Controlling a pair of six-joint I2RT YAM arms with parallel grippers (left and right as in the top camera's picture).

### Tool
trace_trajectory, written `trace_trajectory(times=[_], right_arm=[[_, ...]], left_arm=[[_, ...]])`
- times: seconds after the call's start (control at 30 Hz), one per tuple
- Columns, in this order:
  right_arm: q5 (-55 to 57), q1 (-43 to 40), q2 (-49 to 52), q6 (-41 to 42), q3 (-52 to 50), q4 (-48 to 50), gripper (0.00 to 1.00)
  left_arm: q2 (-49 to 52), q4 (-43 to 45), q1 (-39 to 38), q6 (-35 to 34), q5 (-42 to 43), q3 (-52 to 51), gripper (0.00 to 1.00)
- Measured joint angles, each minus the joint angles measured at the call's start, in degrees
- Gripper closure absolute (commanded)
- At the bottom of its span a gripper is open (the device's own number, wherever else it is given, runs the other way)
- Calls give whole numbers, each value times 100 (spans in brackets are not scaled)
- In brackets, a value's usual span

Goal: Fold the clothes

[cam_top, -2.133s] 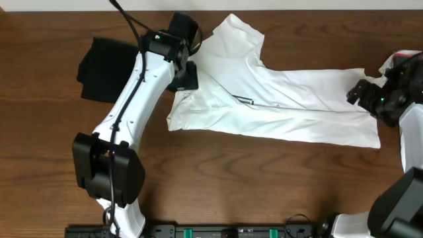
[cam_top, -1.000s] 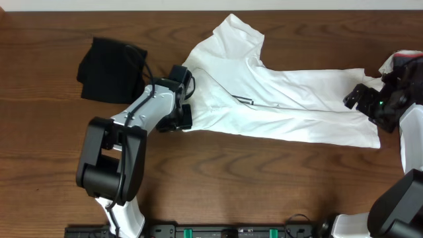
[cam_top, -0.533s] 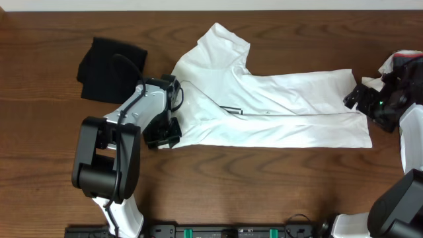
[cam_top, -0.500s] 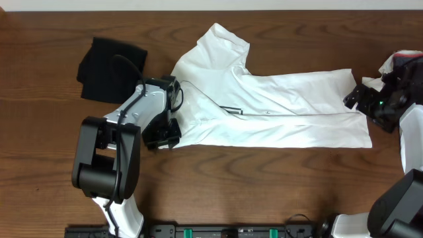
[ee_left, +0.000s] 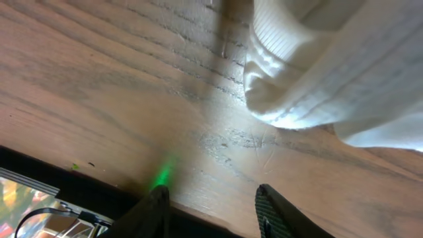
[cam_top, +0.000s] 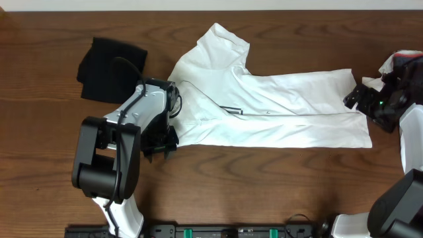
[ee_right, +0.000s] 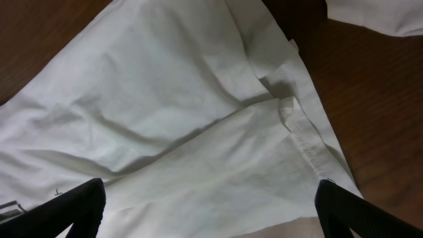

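Note:
The white T-shirt [cam_top: 277, 112], one of the clothes, lies folded lengthwise across the table, collar end to the left and hem to the right. My left gripper [cam_top: 160, 147] sits just off its front-left corner. In the left wrist view that gripper [ee_left: 211, 211] is open over bare wood, and the shirt's ribbed edge [ee_left: 344, 59] lies ahead of the fingers, apart from them. My right gripper [cam_top: 353, 99] hovers at the hem end. In the right wrist view it [ee_right: 211, 218] stands wide open above the white cloth [ee_right: 185, 119], holding nothing.
A folded black garment [cam_top: 109, 69] lies at the back left, behind my left arm. A white-and-dark garment [cam_top: 396, 63] sits at the far right edge, behind my right gripper. Brown wooden table [cam_top: 264, 185] shows in front of the shirt.
Over the last second my left gripper dragged the shirt's left end toward the front-left, then came off the corner and now sits on bare wood. The right gripper has stayed put.

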Motion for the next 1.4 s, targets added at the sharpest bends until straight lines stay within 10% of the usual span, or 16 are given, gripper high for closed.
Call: trace_trajectory(times=[0.23,0.6,1.23,1.4], right_arm=[[0,0,0,0,0,0,1],[0,0,0,0,-2,0,1],[-81,0,0,0,7,503,1],[-487,0,0,-24,7,-74,45]], left_arm=[[-789,39,-2,-74,-57,20,55],[-2581,448,-2,-149,-79,186,2],[-2581,503,-2,-173,-90,186,2],[-2581,501,-2,-170,-90,186,2]])
